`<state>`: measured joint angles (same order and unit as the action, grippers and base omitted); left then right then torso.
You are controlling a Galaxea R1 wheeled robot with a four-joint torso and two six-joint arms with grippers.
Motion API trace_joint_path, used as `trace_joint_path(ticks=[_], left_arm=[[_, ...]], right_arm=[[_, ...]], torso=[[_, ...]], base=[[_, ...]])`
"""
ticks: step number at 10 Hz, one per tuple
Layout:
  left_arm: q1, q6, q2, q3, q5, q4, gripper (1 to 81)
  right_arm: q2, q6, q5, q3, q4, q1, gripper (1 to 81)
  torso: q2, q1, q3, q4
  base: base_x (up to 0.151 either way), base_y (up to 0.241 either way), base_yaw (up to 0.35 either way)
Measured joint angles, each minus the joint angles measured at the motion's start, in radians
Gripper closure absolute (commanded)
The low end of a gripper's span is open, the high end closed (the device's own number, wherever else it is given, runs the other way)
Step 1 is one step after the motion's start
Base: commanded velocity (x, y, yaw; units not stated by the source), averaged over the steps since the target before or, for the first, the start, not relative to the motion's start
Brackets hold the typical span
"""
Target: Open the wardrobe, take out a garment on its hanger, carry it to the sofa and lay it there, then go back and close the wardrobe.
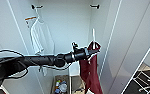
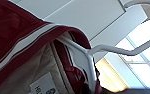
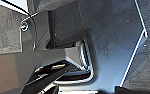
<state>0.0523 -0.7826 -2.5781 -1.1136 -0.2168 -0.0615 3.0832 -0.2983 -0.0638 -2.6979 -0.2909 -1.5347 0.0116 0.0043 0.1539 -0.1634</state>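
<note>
Inside the open wardrobe (image 1: 131, 37), left gripper (image 1: 89, 52) grasping the maroon garment (image 1: 91, 72) at its collar, white hanger (image 1: 93, 35) hook upright, free of the black peg (image 1: 94, 6); drawing straight out, level. Right jaws impossible to tell.

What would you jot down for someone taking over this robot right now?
Left pincer: shut on the hanger at the maroon garment's collar, inside the open wardrobe.
Right pincer: state cannot be told.
A white T-shirt hangs from a black peg.
Done: doors open, garment gripped, hook off the pegs.
Left: carry it to the sofa, lay it down, close the wardrobe.
</note>
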Motion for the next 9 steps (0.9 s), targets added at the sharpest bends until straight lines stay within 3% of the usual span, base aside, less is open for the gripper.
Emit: trace_joint_path(ticks=[9], left_arm=[[0.007,-0.007,0.019,0.025,0.007,-0.002,81.1]], right_arm=[[0.000,0.000,-0.006,0.000,0.000,0.004,1.0]], torso=[[0.000,0.000,0.000,0.000]], base=[[-0.095,0.000,0.000]])
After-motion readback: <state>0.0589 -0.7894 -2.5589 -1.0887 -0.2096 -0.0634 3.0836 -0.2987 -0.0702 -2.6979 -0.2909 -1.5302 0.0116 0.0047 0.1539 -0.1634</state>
